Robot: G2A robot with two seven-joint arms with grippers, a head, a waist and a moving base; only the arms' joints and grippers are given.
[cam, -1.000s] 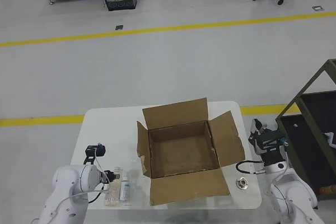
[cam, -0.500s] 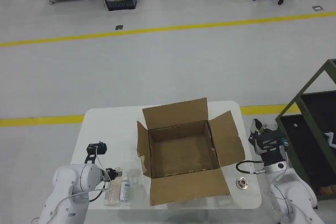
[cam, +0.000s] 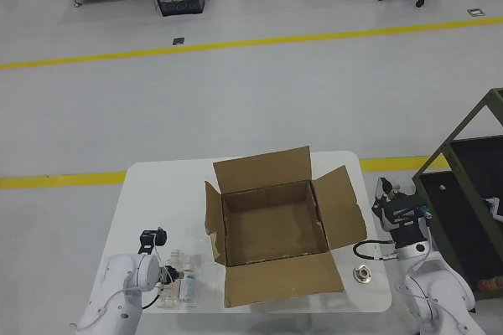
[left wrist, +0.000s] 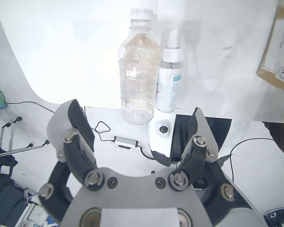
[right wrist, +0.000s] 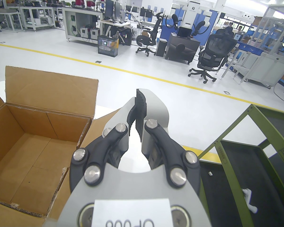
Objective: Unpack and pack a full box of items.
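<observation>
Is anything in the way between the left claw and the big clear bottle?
No, nothing visible. The open left gripper faces the base of the bottle directly. The spray bottle lies right beside the bottle, not in between.

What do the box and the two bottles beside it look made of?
Box: matte brown corrugated cardboard, with rough fibrous edges.
Larger bottle: clear, glossy thin plastic, with a crinkled see-through wall and white cap.
Spray bottle: likely white opaque plastic, with a printed label and clear cap.
</observation>
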